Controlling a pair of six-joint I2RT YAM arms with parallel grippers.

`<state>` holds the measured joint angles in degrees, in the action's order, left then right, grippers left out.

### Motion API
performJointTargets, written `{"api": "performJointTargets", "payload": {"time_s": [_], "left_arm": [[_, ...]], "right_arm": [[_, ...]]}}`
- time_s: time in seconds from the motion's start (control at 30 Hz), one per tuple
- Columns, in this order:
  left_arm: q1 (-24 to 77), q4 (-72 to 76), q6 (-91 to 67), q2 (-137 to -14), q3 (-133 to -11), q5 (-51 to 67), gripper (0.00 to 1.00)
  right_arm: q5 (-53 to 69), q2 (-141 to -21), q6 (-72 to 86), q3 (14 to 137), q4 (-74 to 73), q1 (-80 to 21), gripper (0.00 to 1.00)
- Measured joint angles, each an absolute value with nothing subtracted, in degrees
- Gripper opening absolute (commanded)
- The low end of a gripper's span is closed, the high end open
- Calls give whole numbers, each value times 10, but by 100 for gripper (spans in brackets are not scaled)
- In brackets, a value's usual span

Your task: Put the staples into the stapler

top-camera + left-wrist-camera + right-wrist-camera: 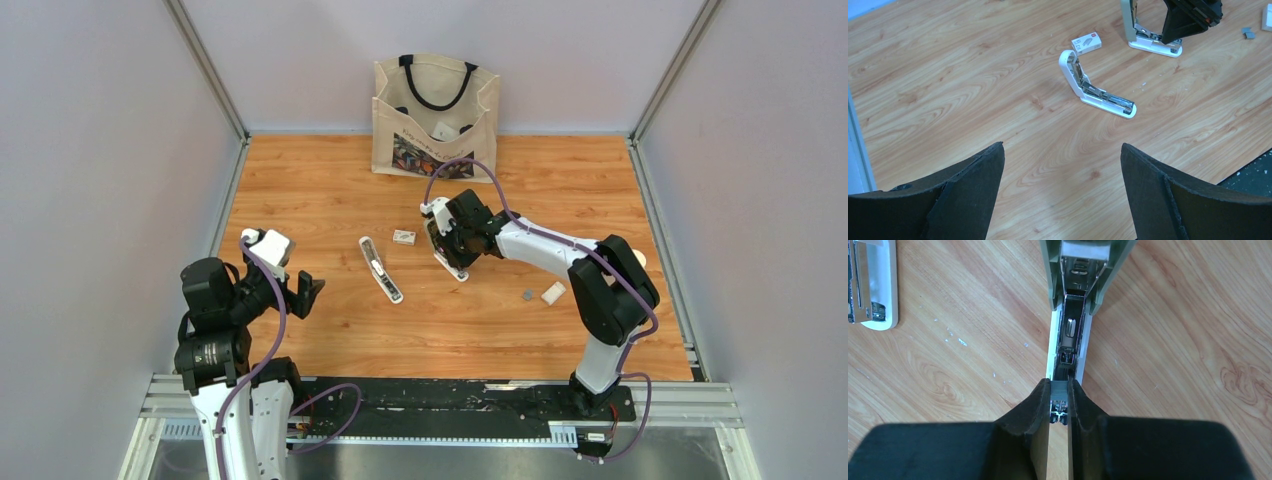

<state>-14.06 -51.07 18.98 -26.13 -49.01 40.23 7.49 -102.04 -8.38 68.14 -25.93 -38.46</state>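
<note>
My right gripper [1059, 391] is shut on the staples [1059, 387], a tiny grey strip pinched between its fingertips. It holds them right over the near end of the open magazine channel of a grey-green stapler [1068, 335] with a white base and its lid swung up. In the top view this stapler [456, 268] lies under the right gripper [447, 243] at mid-table. My left gripper [1062, 155] is open and empty, hovering over bare wood near the left front [305, 293].
A second, white stapler [380, 268] lies open left of centre, also in the left wrist view [1095, 92]. A small staple box [404, 237] sits beside it. A tote bag [435, 115] stands at the back. A small grey piece [527, 295] and a white piece [553, 292] lie at the right.
</note>
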Motion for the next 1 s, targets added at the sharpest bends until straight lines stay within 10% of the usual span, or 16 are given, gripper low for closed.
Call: {"api": "performJointTargets", "payload": {"time_s": [1.0], "left_arm": [[-141, -510, 190, -259, -490, 402, 93]], "right_arm": [[70, -1009, -84, 678, -259, -385, 11]]}}
